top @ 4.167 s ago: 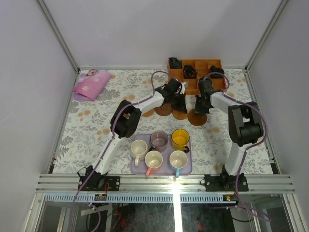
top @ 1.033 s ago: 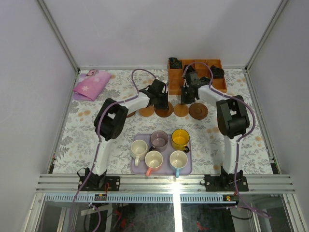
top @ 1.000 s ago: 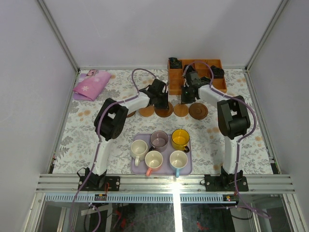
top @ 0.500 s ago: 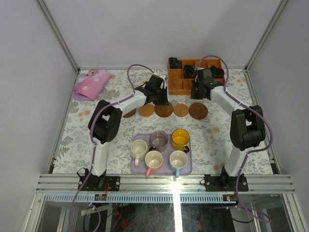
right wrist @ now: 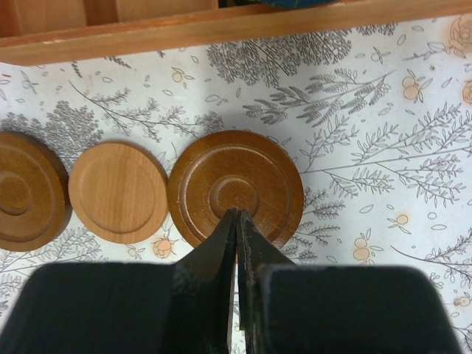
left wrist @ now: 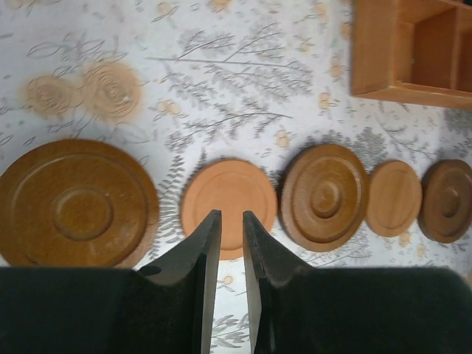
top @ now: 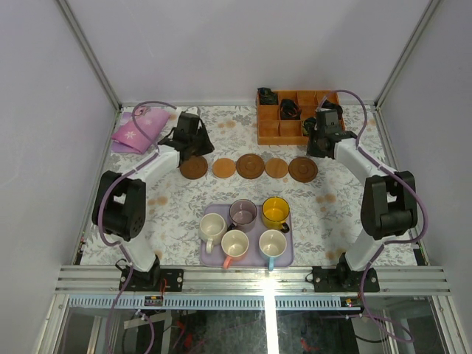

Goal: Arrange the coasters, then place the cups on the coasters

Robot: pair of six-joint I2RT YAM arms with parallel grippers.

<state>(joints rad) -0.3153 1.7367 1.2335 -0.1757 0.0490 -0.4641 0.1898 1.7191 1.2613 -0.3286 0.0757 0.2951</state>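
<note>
Five round brown coasters lie in a row across the table: dark [top: 194, 167], light [top: 224, 168], dark [top: 251, 166], light [top: 277, 168], dark [top: 302, 169]. My left gripper [top: 195, 146] hovers just behind the left end of the row. In its wrist view its jaws [left wrist: 230, 217] stand slightly open and empty over the light coaster [left wrist: 228, 203]. My right gripper [top: 319, 144] hangs behind the right end, and its shut tips [right wrist: 237, 214] overlap the dark coaster [right wrist: 236, 188]. Five cups stand on the lilac tray [top: 287, 254]: cream [top: 212, 226], mauve [top: 243, 213], yellow [top: 276, 212], pink-handled [top: 234, 243], blue-handled [top: 272, 243].
The wooden compartment box [top: 274, 130] with black cable bundles stands at the back, right behind the right gripper. A pink cloth pouch [top: 139, 129] lies at the back left. Metal frame rails border the table.
The left arm has swung left from the middle of the row to its left end, uncovering the leftmost coaster. The right gripper has drawn right, toward the right end of the row.
</note>
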